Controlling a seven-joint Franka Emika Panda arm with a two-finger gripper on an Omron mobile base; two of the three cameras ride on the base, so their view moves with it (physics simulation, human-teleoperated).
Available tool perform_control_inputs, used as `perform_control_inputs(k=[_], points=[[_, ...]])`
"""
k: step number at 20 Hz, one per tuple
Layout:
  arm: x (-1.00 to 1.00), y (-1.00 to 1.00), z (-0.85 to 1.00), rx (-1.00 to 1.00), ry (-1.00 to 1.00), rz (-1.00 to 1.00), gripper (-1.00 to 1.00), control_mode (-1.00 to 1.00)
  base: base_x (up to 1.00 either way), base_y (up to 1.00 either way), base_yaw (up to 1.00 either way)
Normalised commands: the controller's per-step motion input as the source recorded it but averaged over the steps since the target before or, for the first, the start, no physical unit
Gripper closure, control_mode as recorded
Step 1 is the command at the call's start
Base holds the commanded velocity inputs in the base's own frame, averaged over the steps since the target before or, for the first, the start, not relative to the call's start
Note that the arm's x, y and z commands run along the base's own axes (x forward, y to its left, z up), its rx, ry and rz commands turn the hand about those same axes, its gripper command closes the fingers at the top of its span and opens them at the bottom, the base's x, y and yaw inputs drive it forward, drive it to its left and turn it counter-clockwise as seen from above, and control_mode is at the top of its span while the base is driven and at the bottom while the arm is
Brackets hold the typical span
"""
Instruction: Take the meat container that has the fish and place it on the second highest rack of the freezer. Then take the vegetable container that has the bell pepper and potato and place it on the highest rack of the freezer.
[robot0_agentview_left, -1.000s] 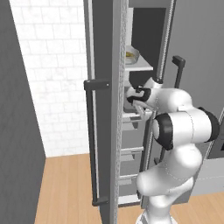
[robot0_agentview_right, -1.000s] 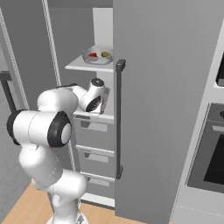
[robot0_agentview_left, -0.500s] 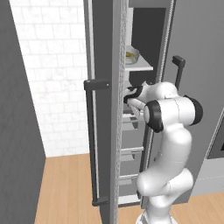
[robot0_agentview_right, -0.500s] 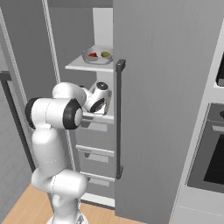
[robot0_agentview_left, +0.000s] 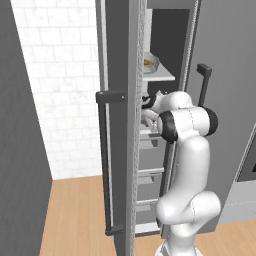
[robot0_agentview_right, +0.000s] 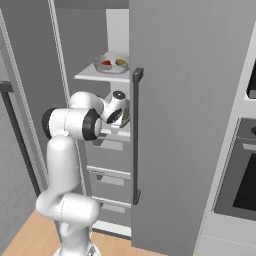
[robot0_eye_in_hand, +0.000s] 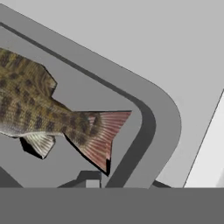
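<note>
The grey meat container (robot0_eye_in_hand: 162, 122) lies flat on a pale freezer shelf (robot0_eye_in_hand: 131, 39), the one below the top shelf. The fish (robot0_eye_in_hand: 39, 109) lies in it, its reddish tail toward the near corner. My gripper (robot0_eye_in_hand: 124, 183) straddles that corner's rim, one fingertip (robot0_eye_in_hand: 89, 178) inside and one outside, pressed against it. From the right base view the gripper (robot0_agentview_right: 120, 119) is reaching into the freezer (robot0_agentview_right: 190, 100) under the highest rack (robot0_agentview_right: 95, 76). On that rack sits the vegetable container (robot0_agentview_right: 111, 64) with the bell pepper (robot0_agentview_right: 105, 63) and potato (robot0_agentview_right: 120, 62).
The freezer's left door (robot0_agentview_left: 117, 125) stands open close beside the arm, its bar handle (robot0_agentview_left: 103, 160) facing out. The right door's handle (robot0_agentview_right: 135, 135) is near the wrist. Drawers (robot0_agentview_right: 112, 175) sit below the shelves. A black wall oven (robot0_agentview_right: 245, 175) is at the right.
The arm's elbow has swung upward and straightened while the hand stays at the shelf below the top one. The vegetable container has not moved.
</note>
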Motion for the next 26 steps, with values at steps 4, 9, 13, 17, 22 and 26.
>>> perform_control_inputs(k=[4,9,13,17,22,26], points=[[-0.01,0.04,-0.05,0.00,-0.08,0.00,-1.00,-1.00,0.00,0.00,0.00],[-0.68,0.08,0.05,0.00,-0.24,0.00,-1.00,-1.00,0.00,0.00,0.00],[-1.00,0.26,0.14,-0.01,-0.28,0.00,-1.00,-1.00,0.00,0.00,0.00],[-1.00,0.43,0.01,-0.01,-0.25,0.00,-1.00,-1.00,0.00,0.00,0.00],[-1.00,0.28,0.10,-0.01,-0.20,0.00,-1.00,-1.00,0.00,0.00,0.00],[-1.00,-0.03,0.51,0.00,-0.08,0.00,-1.00,-1.00,0.00,0.00,0.00]])
